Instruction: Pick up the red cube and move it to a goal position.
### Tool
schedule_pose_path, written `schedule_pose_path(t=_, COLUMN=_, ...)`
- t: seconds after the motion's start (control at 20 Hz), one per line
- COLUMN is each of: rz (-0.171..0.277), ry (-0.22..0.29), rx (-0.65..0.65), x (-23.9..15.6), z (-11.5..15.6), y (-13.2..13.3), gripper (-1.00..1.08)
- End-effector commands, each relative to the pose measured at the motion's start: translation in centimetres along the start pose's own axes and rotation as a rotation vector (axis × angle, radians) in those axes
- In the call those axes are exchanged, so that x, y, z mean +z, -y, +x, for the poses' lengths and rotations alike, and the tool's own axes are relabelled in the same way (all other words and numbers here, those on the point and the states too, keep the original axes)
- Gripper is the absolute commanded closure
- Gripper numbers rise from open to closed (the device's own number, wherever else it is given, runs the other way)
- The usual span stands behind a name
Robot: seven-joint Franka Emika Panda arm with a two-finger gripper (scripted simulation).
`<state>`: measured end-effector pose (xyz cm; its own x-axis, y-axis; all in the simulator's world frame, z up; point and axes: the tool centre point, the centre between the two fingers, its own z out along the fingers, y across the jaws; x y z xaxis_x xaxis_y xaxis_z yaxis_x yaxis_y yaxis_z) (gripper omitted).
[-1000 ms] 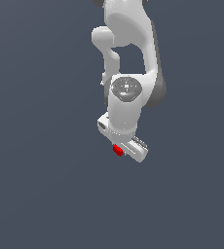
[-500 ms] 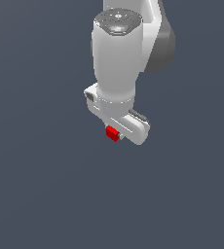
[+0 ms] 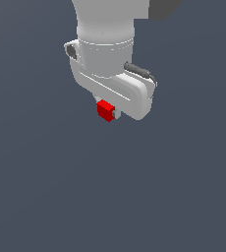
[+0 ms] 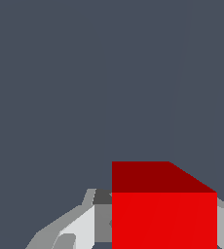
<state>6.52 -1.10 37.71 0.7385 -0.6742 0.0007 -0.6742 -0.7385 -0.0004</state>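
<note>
Red cube (image 3: pixel 105 109) is sitting between my jaws, which are pressing closed against its sides, with pale fingers (image 4: pixel 80 226) flanking it in the wrist view. I am holding it under my white wrist, over the plain grey tabletop (image 3: pixel 46 187).

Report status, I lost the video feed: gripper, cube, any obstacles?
Gripper shut on the red cube, a finger against its side. Cube fills the wrist view's foreground. Nothing else in sight, only plain grey background.

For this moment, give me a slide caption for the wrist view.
Red cube clamped between the gripper fingers over plain grey background.
</note>
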Motion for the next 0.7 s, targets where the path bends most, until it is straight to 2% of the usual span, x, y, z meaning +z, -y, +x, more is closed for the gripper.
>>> schedule_pose_path(t=0.0, rz=-0.001, ry=0.001, rx=0.000, x=-2.3, z=0.3, y=-0.3, gripper=1.08)
schedule_pose_path(t=0.65, rz=-0.001, ry=0.000, rx=-0.002, x=-9.9, z=1.6, y=-1.0, gripper=1.08)
